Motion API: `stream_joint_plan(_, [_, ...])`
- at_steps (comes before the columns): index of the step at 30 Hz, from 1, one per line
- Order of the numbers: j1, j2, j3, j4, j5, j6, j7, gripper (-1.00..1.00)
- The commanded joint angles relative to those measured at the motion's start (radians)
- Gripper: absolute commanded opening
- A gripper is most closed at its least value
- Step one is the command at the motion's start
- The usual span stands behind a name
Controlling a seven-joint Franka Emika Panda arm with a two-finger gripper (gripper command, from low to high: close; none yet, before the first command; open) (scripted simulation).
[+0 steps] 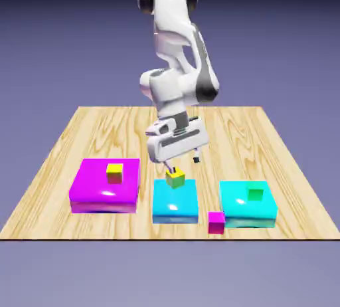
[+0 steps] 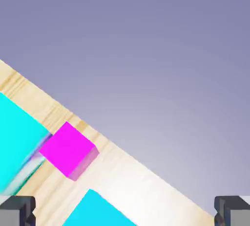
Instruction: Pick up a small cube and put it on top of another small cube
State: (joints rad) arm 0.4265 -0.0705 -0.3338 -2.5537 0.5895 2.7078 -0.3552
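Claw (image 1: 180,164) open, empty; cyan blocks (image 2: 17,142) cropped beside magenta cube (image 2: 67,149).

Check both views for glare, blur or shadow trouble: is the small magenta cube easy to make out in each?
Exterior view: sharp and evenly lit, with soft glossy highlights on the magenta block and the cyan blocks; the small magenta cube reads clearly on the wooden table. Hand view: tilted, no blur; the cube is large and crisp, its lower side shaded paler, and the table's edge looks washed out.
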Motion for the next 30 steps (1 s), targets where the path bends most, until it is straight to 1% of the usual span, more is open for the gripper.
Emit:
stream_joint_plan(1, [0.015,0.020,-0.013,0.010,0.023,-0.013,-0.044,0.00])
stream_joint_plan(26, [0.424,0.515,-0.344,0.264,0.608,-0.340,-1.131,0.00])
stream_joint_plan(28, [0.437,0.530,-0.354,0.272,0.626,-0.349,-1.163,0.00])
stream_joint_plan(30, [0.417,0.602,-0.309,0.305,0.701,-0.340,-1.206,0.00])
